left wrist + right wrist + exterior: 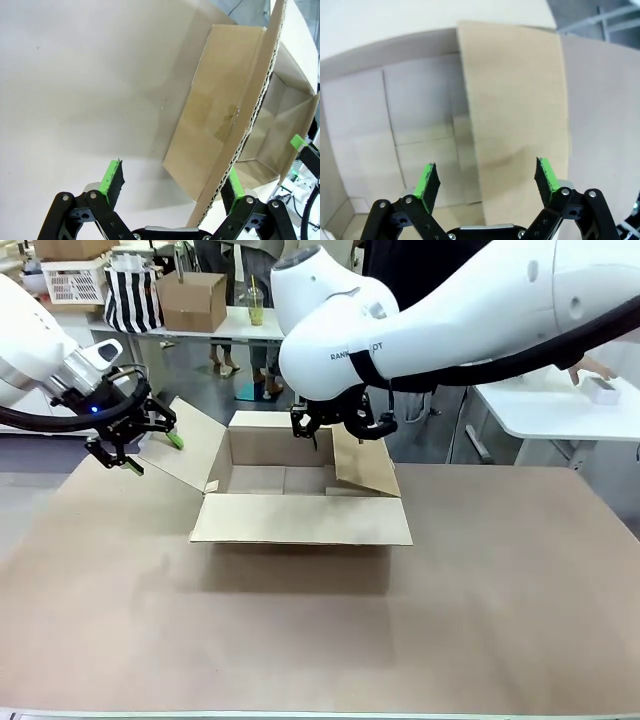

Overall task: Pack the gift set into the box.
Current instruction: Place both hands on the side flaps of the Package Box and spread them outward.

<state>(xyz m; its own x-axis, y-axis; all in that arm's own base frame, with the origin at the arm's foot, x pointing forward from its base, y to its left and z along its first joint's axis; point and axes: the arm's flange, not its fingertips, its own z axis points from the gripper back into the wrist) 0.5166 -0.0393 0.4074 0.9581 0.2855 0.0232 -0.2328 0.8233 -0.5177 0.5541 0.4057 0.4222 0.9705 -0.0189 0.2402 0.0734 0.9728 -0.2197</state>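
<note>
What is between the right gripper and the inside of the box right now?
The right flap of the box leans inward over part of the opening, just under the open right gripper; beside it the box floor shows.

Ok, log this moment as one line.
box: flaps open | left claw: open, straddling left flap edge | right claw: open, above right flap | packing: not started
</note>
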